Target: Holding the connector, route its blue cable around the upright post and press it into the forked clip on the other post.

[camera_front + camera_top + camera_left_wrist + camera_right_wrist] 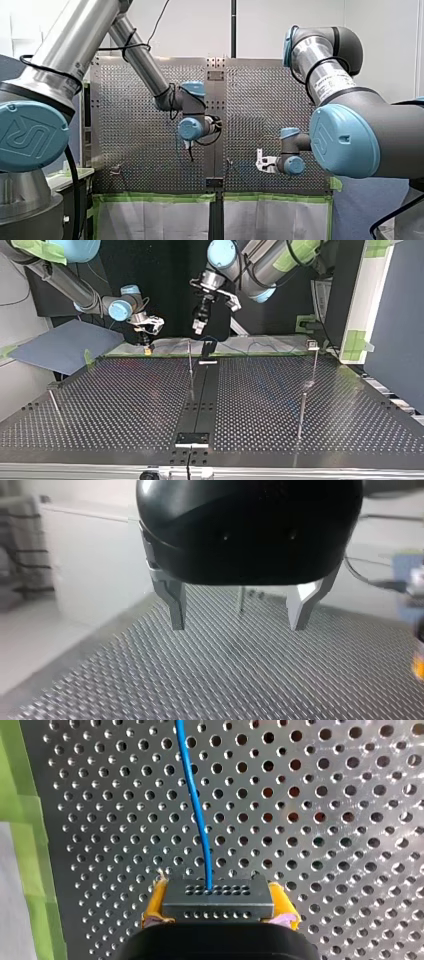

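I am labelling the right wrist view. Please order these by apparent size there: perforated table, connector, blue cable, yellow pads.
1. perforated table, filling most of the view.
2. connector.
3 and 4 unsure: the blue cable is long but very thin; of the yellow pads only edges show beside the connector.

Ahead of my right gripper (218, 906) the perforated table (325, 820) is spreading out, with green tape (22, 830) running along its edge off to one side. Beside my left gripper (237, 626) a white wall (95, 570) is rising past the table's edge. In the top view, a dark backdrop (165, 270) is hanging behind both grippers.
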